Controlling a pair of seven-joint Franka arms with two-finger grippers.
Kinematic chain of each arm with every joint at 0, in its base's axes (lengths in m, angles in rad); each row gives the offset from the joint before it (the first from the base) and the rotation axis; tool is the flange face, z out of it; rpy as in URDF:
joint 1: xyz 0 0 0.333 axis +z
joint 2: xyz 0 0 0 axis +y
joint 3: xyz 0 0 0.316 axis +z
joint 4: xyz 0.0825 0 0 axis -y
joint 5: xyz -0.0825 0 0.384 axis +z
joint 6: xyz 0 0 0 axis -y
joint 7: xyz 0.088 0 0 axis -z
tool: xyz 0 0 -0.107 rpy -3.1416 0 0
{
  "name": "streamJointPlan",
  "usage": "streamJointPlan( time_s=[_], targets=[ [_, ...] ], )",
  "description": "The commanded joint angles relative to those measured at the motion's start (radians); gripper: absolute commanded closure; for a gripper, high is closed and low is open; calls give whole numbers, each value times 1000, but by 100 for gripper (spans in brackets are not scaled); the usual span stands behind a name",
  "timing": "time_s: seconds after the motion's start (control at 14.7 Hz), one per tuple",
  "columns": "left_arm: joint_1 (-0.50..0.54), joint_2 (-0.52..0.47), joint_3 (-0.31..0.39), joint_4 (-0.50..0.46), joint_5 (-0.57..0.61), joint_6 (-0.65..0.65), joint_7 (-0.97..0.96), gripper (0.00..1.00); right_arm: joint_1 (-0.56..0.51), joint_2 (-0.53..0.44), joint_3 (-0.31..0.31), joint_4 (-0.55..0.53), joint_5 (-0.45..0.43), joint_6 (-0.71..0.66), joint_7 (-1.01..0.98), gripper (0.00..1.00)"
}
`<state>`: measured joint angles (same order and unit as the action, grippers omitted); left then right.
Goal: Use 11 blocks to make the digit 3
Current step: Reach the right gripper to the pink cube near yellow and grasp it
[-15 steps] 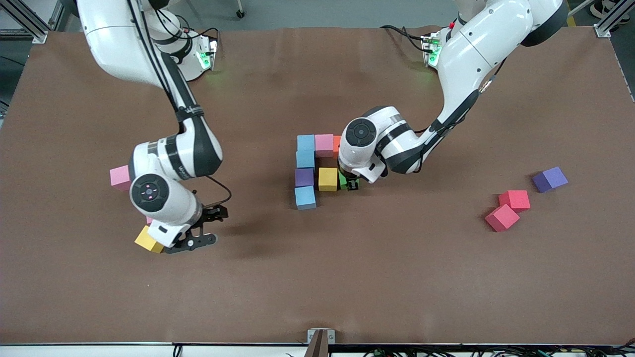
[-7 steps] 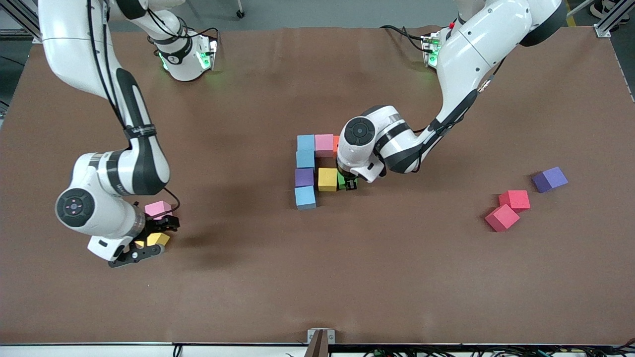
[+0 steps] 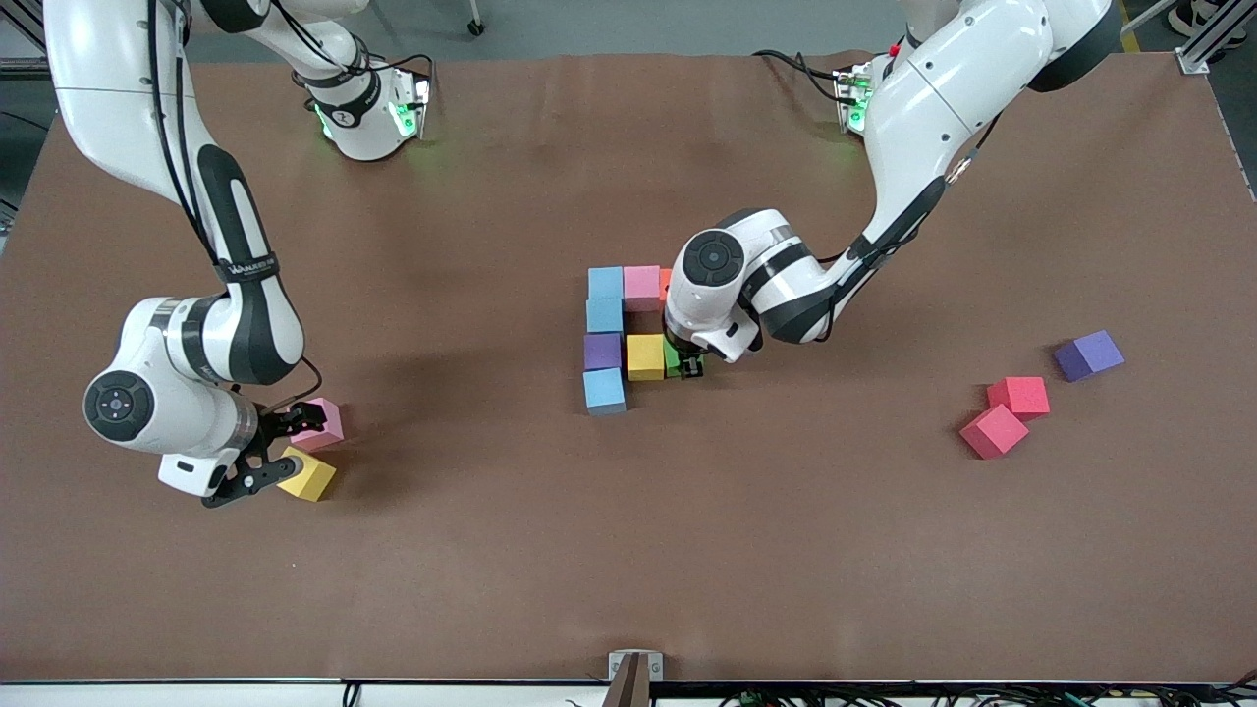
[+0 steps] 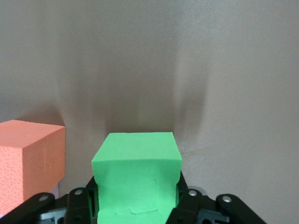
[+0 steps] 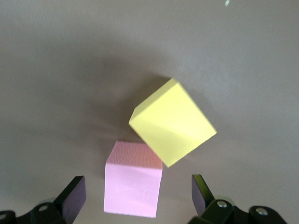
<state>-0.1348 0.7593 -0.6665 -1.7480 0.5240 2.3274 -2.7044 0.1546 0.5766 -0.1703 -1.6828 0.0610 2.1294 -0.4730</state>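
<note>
brown table (image 3: pixel 628 550) with two white robot arms and scattered foam cubes.
left gripper (image 3: pixel 687 364) pinches a green block (image 4: pixel 136 179), set beside a yellow block (image 3: pixel 647 355) in the partly built digit 3 (image 3: pixel 624 339) mid-table. right gripper (image 3: pixel 257 454), fingers spread, hovers over a pink block (image 5: pixel 133 185) and a loose yellow block (image 5: pixel 173 122) at the right arm's end. two red blocks (image 3: pixel 1007 414) and a purple block (image 3: pixel 1088 354) lie toward the left arm's end.

Probably a robotics lab: brown-covered table (image 3: pixel 550 550), aluminium framing (image 3: pixel 59 44), bench-mounted arms.
</note>
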Motion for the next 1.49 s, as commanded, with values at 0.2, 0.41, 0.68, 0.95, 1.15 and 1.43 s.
streamJointPlan(
  time_s=[0.2,0.41,0.68,0.95,1.15,1.43],
  targets=[
    [-11,-3,11,4,19,9,-17,77,-26,-93,23,-205,8,122,-47,0],
    [-8,-3,11,4,19,9,-6,76,-26,-87,22,-236,35,158,-47,0],
    [-17,14,15,27,30,9,-2,76,-26,-83,22,-242,53,175,-47,0],
    [-25,20,19,33,31,9,0,74,-26,-73,22,-244,54,213,-47,0],
    [-25,23,21,42,31,17,0,70,-24,-72,22,-242,54,218,-48,17],
    [-25,31,19,48,54,17,0,55,-24,-60,22,-242,54,244,-47,41]
  ],
)
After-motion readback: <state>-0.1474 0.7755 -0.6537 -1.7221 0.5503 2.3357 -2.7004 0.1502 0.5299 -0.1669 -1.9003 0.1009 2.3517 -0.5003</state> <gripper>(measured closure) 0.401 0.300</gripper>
